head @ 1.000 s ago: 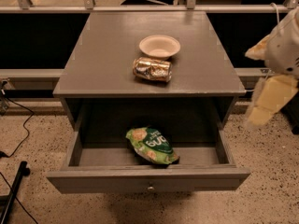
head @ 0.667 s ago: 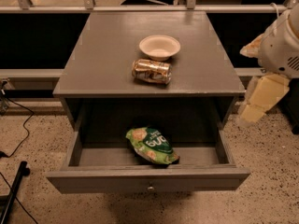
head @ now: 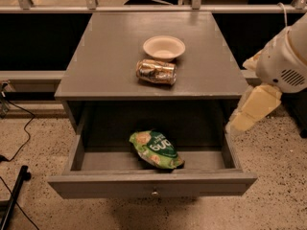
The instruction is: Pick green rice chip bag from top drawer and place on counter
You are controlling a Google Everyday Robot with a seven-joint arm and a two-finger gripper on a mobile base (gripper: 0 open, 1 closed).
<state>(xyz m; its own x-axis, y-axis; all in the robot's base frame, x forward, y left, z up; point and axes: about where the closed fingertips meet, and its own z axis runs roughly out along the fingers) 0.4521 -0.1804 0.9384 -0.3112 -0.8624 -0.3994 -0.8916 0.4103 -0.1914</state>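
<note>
Task hardly begun, I judge: green rice chip bag lies in the open top drawer, near the front. Gripper hangs right of the drawer, fingers apart, w/ nothing held. Left: grasp, lift, put on counter.

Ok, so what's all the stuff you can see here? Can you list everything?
chip bag: one, bright green, lying in the open drawer
drawer: one, grey, pulled out under the counter
counter: one, grey, top of the cabinet
bowl: one, white, on the counter towards the back
can: one, gold-brown, on its side on the counter, just in front of the bowl
cable: one, black, on the floor at the left
robot arm: one, white, at the right edge
gripper: one, pale yellow, by the drawer's right side, not touching the chip bag
</note>
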